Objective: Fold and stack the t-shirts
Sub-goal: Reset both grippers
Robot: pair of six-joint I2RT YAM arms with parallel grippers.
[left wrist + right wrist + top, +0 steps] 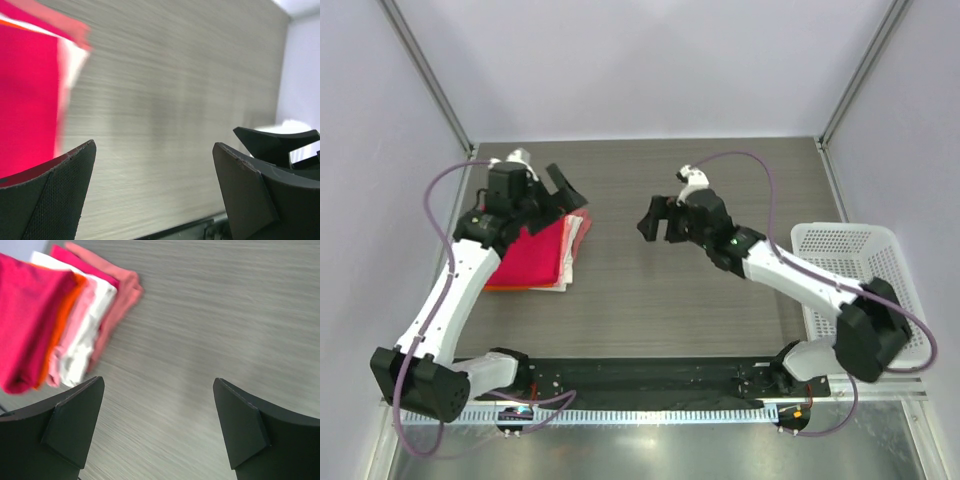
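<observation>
The t-shirts lie folded in one stack on the left side of the table, a crimson-red one on top. The right wrist view shows the stack's layered edges: crimson, orange, pale pink and white, and a salmon layer. My left gripper hovers at the stack's far right corner, jaws wide open and empty; the crimson shirt shows to its left. My right gripper is over bare table mid-way across, open and empty, well to the right of the stack.
A white lattice basket stands at the right edge of the table, beside the right arm. The grey wood-grain tabletop lies between the arms. A black rail runs along the near edge.
</observation>
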